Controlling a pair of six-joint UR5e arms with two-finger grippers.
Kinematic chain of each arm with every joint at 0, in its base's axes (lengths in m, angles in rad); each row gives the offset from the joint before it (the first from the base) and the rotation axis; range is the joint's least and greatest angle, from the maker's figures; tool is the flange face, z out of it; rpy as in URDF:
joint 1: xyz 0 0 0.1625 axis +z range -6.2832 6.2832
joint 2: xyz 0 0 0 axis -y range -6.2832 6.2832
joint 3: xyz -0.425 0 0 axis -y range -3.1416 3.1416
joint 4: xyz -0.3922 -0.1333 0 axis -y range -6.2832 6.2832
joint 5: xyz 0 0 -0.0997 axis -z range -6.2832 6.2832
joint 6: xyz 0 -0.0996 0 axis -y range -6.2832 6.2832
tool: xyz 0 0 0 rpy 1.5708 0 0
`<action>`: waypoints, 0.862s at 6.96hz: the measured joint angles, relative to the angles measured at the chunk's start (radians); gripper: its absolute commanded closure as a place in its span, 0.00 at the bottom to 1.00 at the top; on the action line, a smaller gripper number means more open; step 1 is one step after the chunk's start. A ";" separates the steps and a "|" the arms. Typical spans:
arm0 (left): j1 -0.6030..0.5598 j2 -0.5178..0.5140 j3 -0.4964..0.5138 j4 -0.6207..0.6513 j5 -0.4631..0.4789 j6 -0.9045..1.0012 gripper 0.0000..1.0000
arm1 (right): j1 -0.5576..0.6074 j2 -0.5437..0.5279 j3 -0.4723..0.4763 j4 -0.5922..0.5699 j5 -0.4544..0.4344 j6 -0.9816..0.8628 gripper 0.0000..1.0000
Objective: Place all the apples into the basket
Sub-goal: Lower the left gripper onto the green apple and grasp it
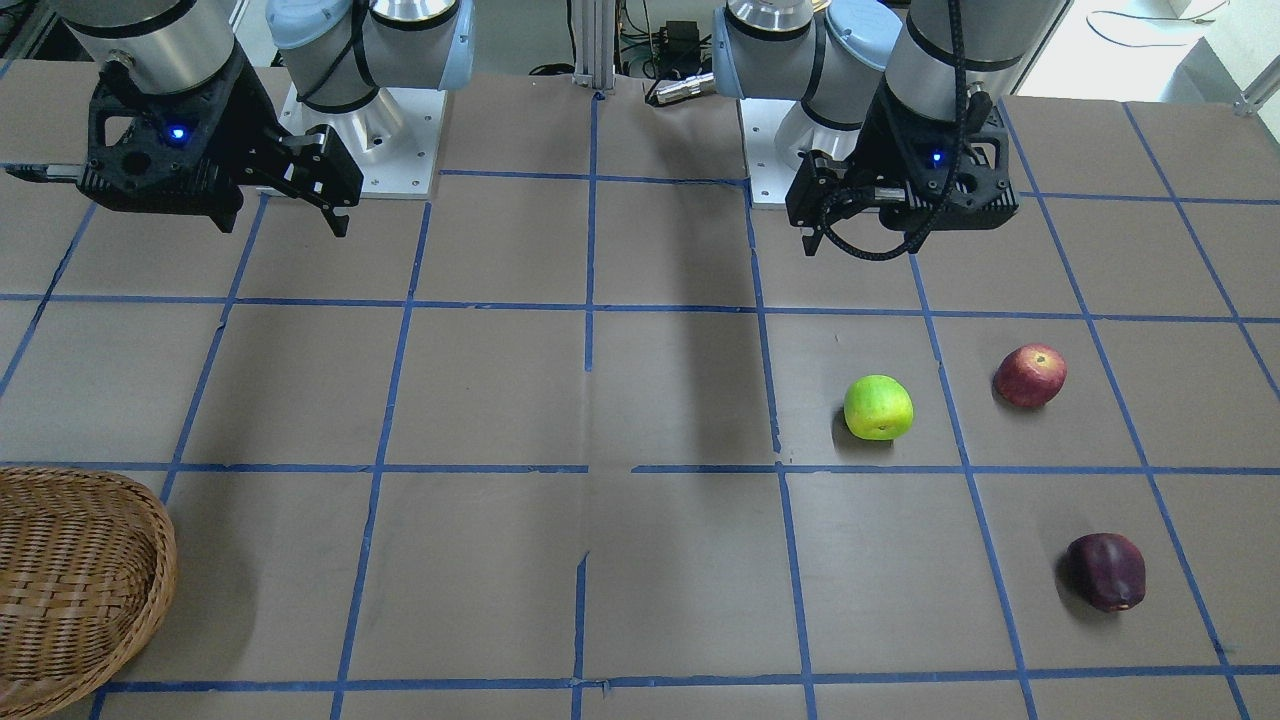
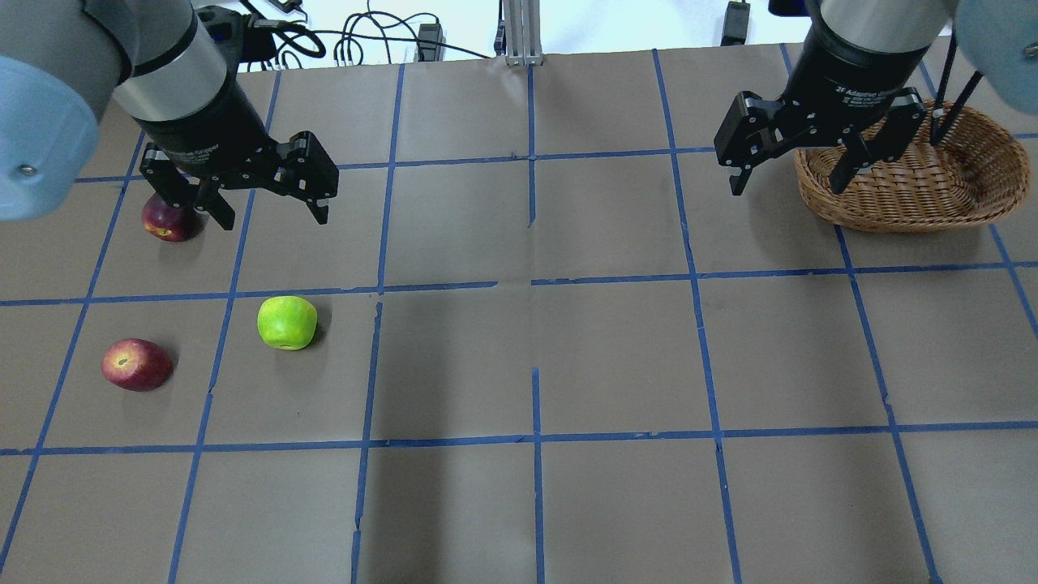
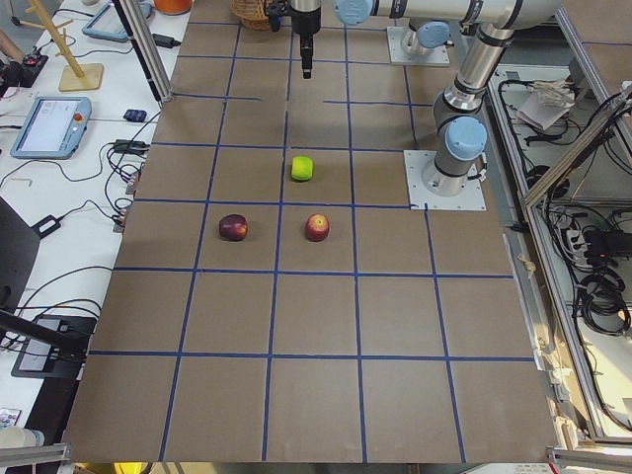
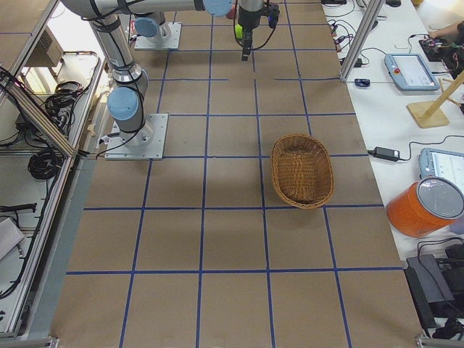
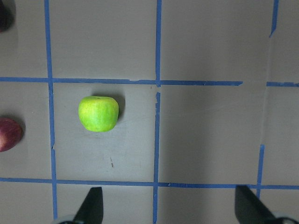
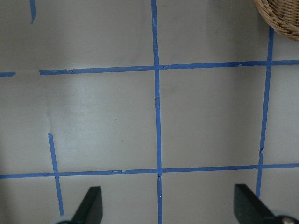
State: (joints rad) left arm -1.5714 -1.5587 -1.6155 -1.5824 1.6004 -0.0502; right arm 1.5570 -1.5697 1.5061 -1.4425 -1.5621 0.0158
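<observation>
Three apples lie on the table on my left side. The yellow-green apple is nearest the middle. The red apple lies beside it and closer to my base. The dark maroon apple lies farther out, partly hidden in the overhead view. My left gripper is open and empty, held above the table over this group. The wicker basket stands empty at my far right. My right gripper is open and empty, raised beside the basket's inner end.
Brown paper with a blue tape grid covers the table. The arm bases stand at the robot's edge. A side bench with tablets and an orange container runs along the table's far side.
</observation>
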 measured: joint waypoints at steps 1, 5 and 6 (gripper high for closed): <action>0.040 -0.025 -0.066 0.079 0.008 0.025 0.00 | 0.000 0.000 0.000 -0.001 0.000 0.001 0.00; 0.169 -0.151 -0.384 0.565 0.016 0.309 0.00 | 0.000 0.003 0.000 -0.003 -0.002 0.002 0.00; 0.191 -0.178 -0.431 0.618 0.016 0.333 0.00 | 0.000 0.003 0.000 -0.004 -0.003 0.003 0.00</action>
State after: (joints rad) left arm -1.3806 -1.7368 -2.0464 -0.9646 1.6164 0.2831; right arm 1.5570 -1.5664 1.5064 -1.4465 -1.5649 0.0183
